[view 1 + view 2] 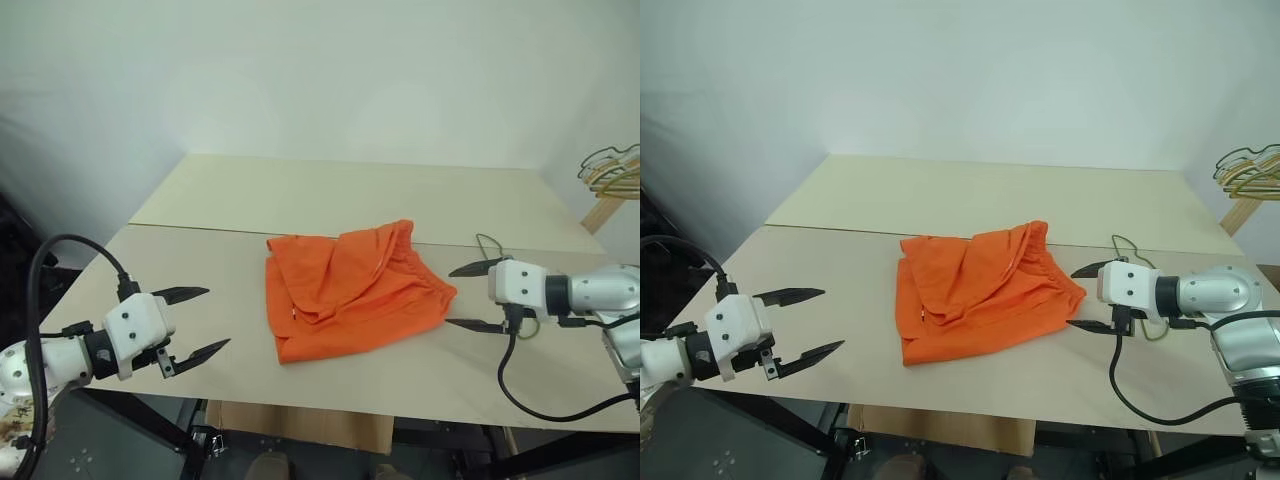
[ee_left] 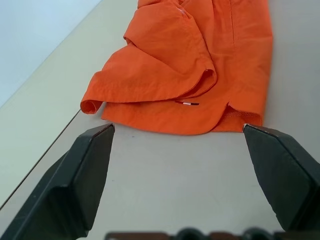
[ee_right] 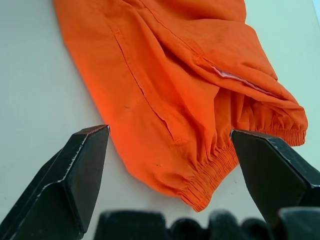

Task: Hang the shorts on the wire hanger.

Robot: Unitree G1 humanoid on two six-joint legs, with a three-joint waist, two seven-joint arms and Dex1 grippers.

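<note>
The shorts (image 1: 352, 290) lie crumpled near the middle of the table (image 1: 300, 190), folded over themselves, with the gathered waistband turned toward 3 o'clock and the hemmed leg openings toward 8 o'clock. My left gripper (image 1: 195, 322) hangs over the table at about 8 o'clock from the garment, well apart from it, its two black fingers spread wide with nothing between them. In the left wrist view those fingers frame the hem and its tiny white mark (image 2: 188, 103), so the approach line runs straight at the leg end.

My right gripper (image 1: 472, 296) stands at 3 o'clock, just beside the waistband (image 3: 215, 172), also spread wide and empty; the right wrist view shows the elastic edge lying between its fingertips but not yet touched. I judge that the two grippers flank the cloth from opposite ends so that each can take one end and lift it taut.

A thin wire shape (image 1: 487, 243) shows on the table just behind my right gripper; I take it to be part of the wire hanger, though most of it is hidden by the wrist. Other hangers (image 1: 610, 165) rest on a wooden support at 2 o'clock, beyond the table's edge. Neither the garment nor the hanger is in hand, so I judge the task at its outset.
</note>
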